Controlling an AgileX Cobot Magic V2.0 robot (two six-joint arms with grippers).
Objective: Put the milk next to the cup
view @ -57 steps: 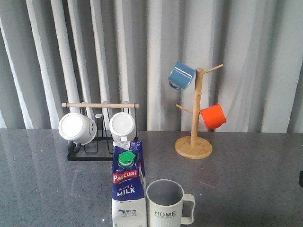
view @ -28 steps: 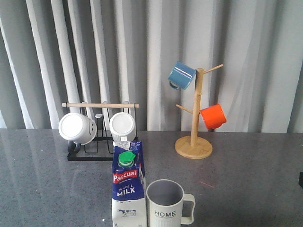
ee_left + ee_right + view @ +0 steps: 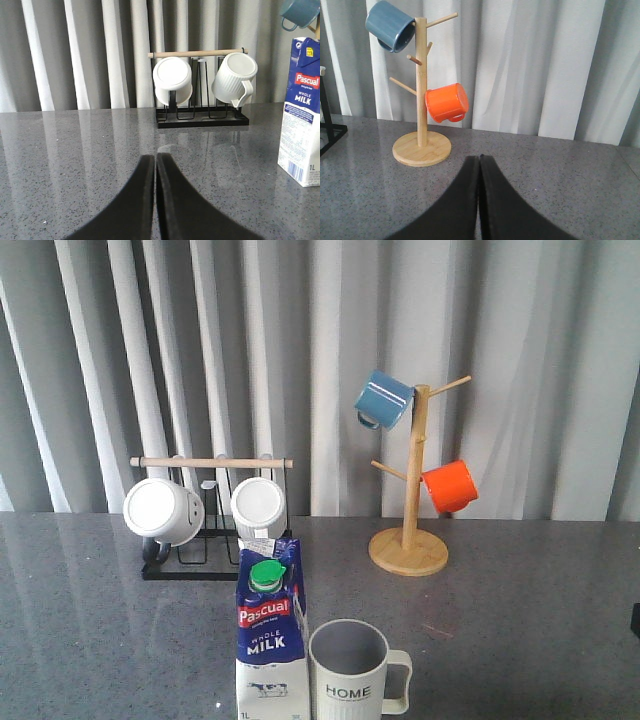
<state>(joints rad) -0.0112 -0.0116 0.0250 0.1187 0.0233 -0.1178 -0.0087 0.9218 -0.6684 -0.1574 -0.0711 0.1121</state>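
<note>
The milk (image 3: 270, 640), a blue and white Pascual carton with a green cap, stands upright at the front of the table, right beside the cup (image 3: 350, 672), a cream ribbed HOME mug with its handle to the right. The milk also shows in the left wrist view (image 3: 300, 110). My left gripper (image 3: 155, 160) is shut and empty over bare table, well apart from the milk. My right gripper (image 3: 480, 160) is shut and empty, short of the wooden mug tree. Only a dark tip of my right gripper shows in the front view, at the right edge.
A black rack (image 3: 205, 560) with a wooden bar holds two white mugs (image 3: 160, 511) behind the milk. A wooden mug tree (image 3: 410, 540) at the back right carries a blue mug (image 3: 383, 398) and an orange mug (image 3: 450, 486). Grey curtains hang behind the table.
</note>
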